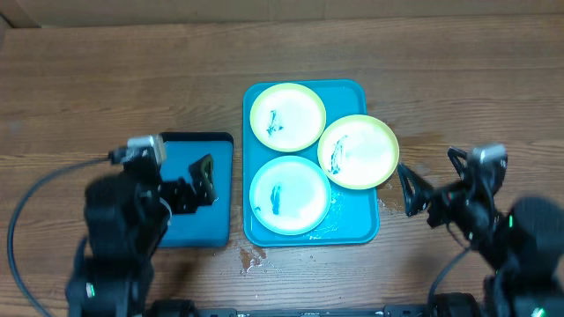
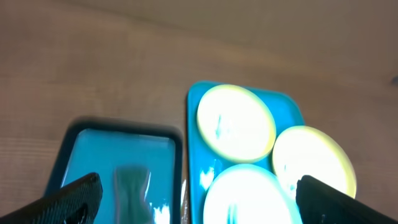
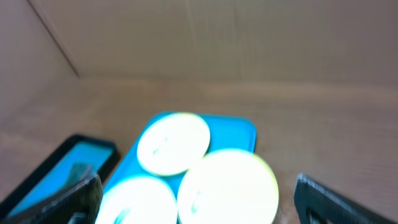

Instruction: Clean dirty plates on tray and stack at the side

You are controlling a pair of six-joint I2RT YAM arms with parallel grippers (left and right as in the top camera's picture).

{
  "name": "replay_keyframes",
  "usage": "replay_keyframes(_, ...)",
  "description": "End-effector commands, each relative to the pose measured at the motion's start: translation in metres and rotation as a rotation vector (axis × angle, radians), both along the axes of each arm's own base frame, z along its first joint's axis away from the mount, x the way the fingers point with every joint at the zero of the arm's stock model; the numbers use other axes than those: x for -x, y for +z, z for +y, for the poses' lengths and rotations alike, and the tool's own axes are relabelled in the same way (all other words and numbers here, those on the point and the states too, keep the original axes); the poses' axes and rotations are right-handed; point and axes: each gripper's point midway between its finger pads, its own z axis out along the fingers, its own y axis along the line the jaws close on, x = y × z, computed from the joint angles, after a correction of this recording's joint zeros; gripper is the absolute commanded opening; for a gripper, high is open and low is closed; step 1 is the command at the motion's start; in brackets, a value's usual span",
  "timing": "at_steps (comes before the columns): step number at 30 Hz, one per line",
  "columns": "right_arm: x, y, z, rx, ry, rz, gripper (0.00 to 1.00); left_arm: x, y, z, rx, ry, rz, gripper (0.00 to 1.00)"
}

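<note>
The turquoise tray [image 1: 351,92] holds three smeared plates: a yellow-green one at the back [image 1: 287,116], a yellow-green one overlapping the right rim [image 1: 358,151], and a pale blue one at the front [image 1: 290,195]. My left gripper [image 1: 204,180] is open and empty over the small dark-rimmed tray, left of the plates. Its wrist view shows the front plate [image 2: 245,196] between its fingers [image 2: 199,208]. My right gripper [image 1: 407,189] is open and empty over bare wood, just right of the tray. Its wrist view shows the right plate [image 3: 229,186] ahead of its fingers [image 3: 199,205].
A small dark-rimmed blue tray [image 1: 189,224] lies left of the turquoise tray, with a greenish sponge [image 2: 132,186] in it. Wet drops [image 1: 251,257] lie on the wood at the tray's front left corner. Brown wood tabletop [image 1: 458,97] surrounds both trays.
</note>
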Motion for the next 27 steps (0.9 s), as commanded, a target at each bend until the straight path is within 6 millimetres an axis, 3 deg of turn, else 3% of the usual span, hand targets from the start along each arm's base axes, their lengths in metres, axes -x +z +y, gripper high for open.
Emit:
replay_keyframes(1, -0.019, 0.011, 0.003, 0.000, 0.009, 0.156, 0.99, -0.017, 0.000, -0.001, -0.036, -0.022, 0.177, 1.00)
replay_keyframes(4, -0.036, 0.011, 0.009, -0.014, 0.037, 0.261, 1.00, -0.022, -0.017, -0.001, -0.042, -0.025, 0.319, 1.00)
replay_keyframes(12, -0.047, -0.012, 0.058, -0.228, 0.302, 0.493, 1.00, -0.020, -0.070, -0.008, -0.009, -0.045, 0.595, 1.00)
replay_keyframes(15, -0.046, -0.039, 0.066, -0.216, 0.304, 0.612, 1.00, -0.015, -0.087, -0.003, -0.045, -0.048, 0.677, 1.00)
replay_keyframes(18, -0.043, -0.076, 0.069, -0.121, 0.249, 0.722, 1.00, -0.016, -0.107, 0.015, -0.104, 0.053, 0.758, 1.00)
replay_keyframes(21, -0.043, -0.113, 0.064, -0.041, 0.061, 0.844, 1.00, -0.023, -0.132, 0.019, -0.094, 0.119, 0.817, 0.99)
replay_keyframes(25, -0.039, -0.134, 0.074, -0.002, -0.044, 0.900, 1.00, -0.026, -0.169, 0.001, -0.041, 0.059, 0.921, 0.80)
replay_keyframes(27, -0.036, -0.136, 0.088, 0.006, 0.005, 0.894, 1.00, -0.013, -0.184, 0.017, -0.134, 0.119, 1.016, 0.77)
